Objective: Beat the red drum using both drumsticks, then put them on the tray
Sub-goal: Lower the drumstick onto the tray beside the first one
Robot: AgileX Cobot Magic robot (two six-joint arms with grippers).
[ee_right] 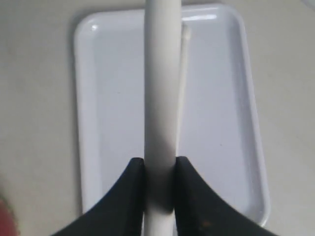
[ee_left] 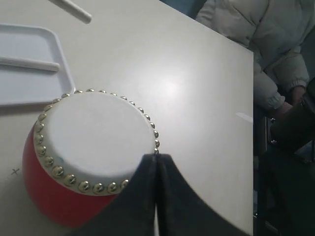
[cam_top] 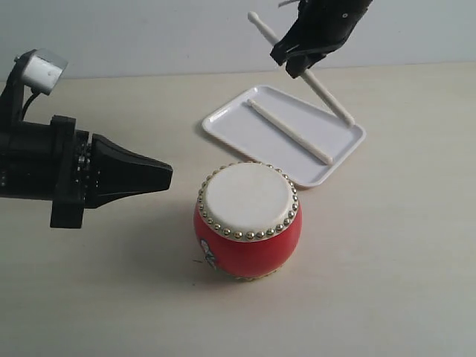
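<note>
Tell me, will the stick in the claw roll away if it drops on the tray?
Probably it would roll a bit: the held drumstick is round and smooth. The raised rim of the tray should stop it; the other drumstick lies inside. It looks stiff: straight in the right claw.

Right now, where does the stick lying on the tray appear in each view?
Exterior view: stick on the tray, beyond the drum.
Left wrist view: stick on the tray, past the drum.
Right wrist view: stick peeking beside the held stick.
Shared landmark: the tray.
</note>
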